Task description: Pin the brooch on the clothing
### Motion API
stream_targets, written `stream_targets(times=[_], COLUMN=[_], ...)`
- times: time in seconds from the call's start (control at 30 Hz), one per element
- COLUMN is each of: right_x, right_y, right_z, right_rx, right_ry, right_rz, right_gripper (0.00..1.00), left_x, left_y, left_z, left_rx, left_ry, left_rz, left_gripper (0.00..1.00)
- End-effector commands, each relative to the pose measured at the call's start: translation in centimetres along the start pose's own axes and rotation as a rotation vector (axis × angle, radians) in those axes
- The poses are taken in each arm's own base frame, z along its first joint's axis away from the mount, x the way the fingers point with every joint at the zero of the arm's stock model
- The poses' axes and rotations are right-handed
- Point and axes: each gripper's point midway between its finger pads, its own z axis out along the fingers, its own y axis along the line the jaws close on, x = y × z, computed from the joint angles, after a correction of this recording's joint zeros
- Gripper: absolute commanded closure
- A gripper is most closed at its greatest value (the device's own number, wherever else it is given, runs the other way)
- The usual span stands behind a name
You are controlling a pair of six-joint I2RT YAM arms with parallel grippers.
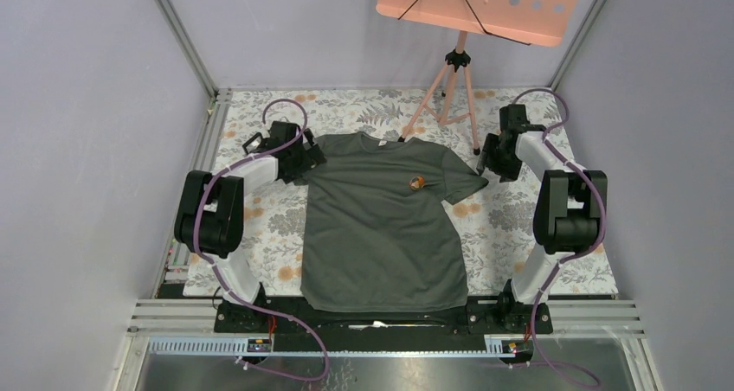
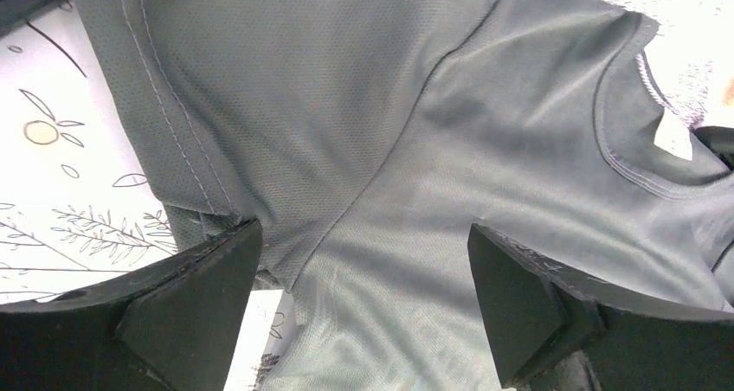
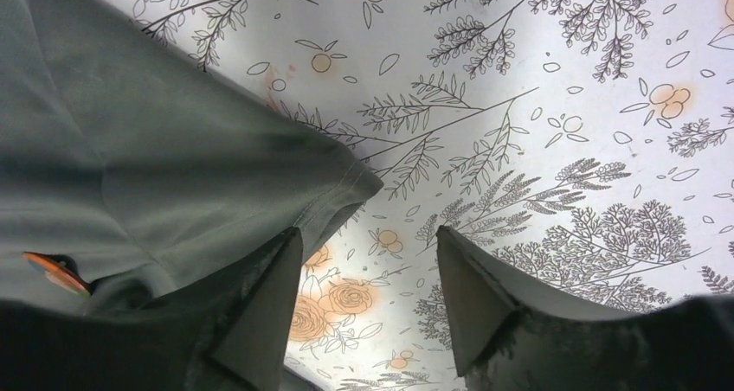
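Observation:
The dark grey-green T-shirt lies flat in the middle of the table, neck at the far side. The small orange-brown brooch sits on its chest, right of centre; its edge shows in the right wrist view. My left gripper is open over the shirt's left sleeve and shoulder, with cloth between its spread fingers. My right gripper is open at the tip of the right sleeve. Between its fingers is only the tablecloth.
A floral tablecloth covers the table. An orange perforated board on a tripod stands at the far side, its legs near the shirt's neck. Metal frame posts and grey walls enclose the table.

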Motion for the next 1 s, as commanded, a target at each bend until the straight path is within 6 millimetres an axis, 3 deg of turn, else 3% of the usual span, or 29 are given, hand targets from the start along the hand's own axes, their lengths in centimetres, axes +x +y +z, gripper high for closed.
stream_targets(times=[0.0, 0.1, 0.23, 0.47, 0.63, 0.87, 0.97], right_x=[-1.8, -1.1, 1.4, 9.9, 15.1, 17.5, 18.0], right_y=[0.2, 1.0, 3.0, 6.0, 6.7, 6.1, 6.1], right_z=[-3.2, -4.3, -5.1, -4.6, -3.9, -3.3, -3.1], right_rx=[-0.033, -0.091, -0.240, -0.344, -0.331, -0.295, -0.296], right_ry=[-0.075, -0.085, -0.063, 0.087, 0.179, 0.199, 0.214], right_rz=[-0.014, 0.003, 0.038, -0.009, -0.066, -0.091, -0.097], right_gripper=[0.33, 0.31, 0.31, 0.35, 0.40, 0.41, 0.48], left_x=[-4.2, -4.8, -3.8, 1.0, 2.3, 1.1, 0.8], left_y=[-3.4, -4.1, -5.9, -7.7, -7.3, -7.4, -7.4], left_z=[-3.7, -5.4, -7.3, -8.7, -10.6, -14.2, -15.0], left_rx=[0.110, 0.099, 0.111, 0.186, 0.224, 0.242, 0.249], left_ry=[-0.138, -0.193, -0.214, -0.143, -0.133, -0.193, -0.202], left_rz=[0.105, 0.155, 0.230, 0.268, 0.242, 0.265, 0.270], left_gripper=[0.01, 0.01, 0.01, 0.01, 0.01, 0.01, 0.01])
